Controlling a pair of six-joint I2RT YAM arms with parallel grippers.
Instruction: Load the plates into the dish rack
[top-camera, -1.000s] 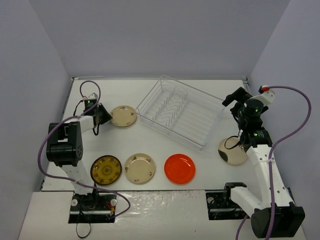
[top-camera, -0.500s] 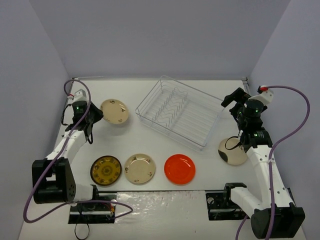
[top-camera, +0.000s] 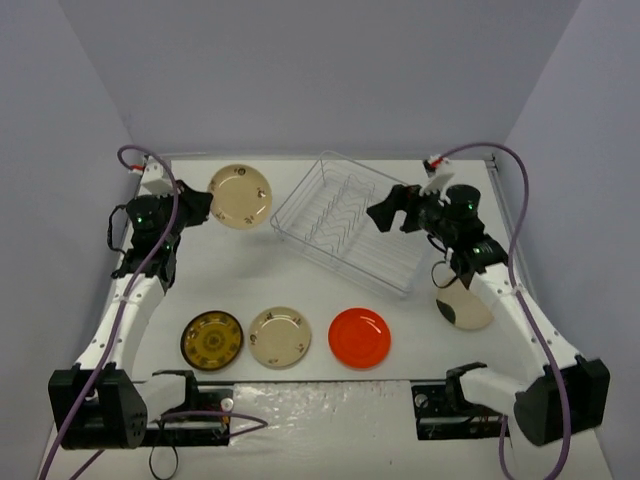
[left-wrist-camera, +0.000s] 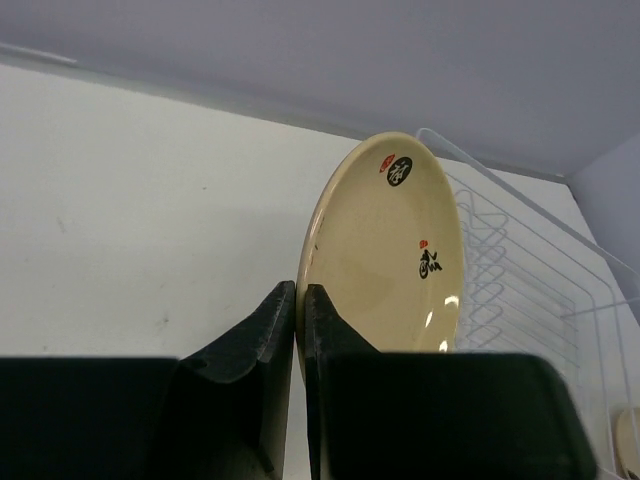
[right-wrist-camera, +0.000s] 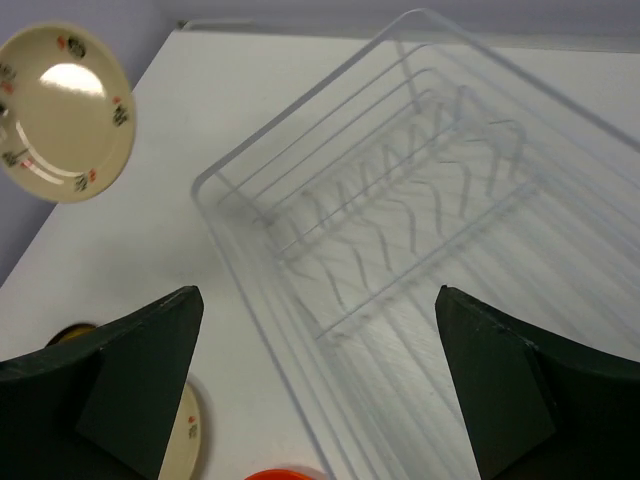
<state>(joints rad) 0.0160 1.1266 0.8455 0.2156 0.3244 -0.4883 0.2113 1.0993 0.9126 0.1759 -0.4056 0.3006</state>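
Note:
My left gripper (top-camera: 197, 207) is shut on the rim of a cream plate (top-camera: 241, 196) with small motifs, holding it on edge in the air left of the dish rack (top-camera: 300, 188). In the left wrist view the plate (left-wrist-camera: 390, 250) stands upright between my gripper's (left-wrist-camera: 298, 292) pinched fingers, with the rack (left-wrist-camera: 520, 290) beyond it. My right gripper (top-camera: 385, 213) hovers open and empty over the rack's right half; its wrist view looks down between wide jaws (right-wrist-camera: 318, 292) at the rack (right-wrist-camera: 300, 100). On the table lie a dark brown plate (top-camera: 212, 340), a cream plate (top-camera: 280, 336) and an orange-red plate (top-camera: 360, 337).
A cream plate with a dark patch (top-camera: 463, 303) lies right of the rack, partly under my right arm. The rack holds no plates and sits askew at the back middle. Grey walls close in the table on three sides.
My left arm has raised the cream plate off the table, tipped it on edge and carried it back. The right arm has swung left over the rack, still open.

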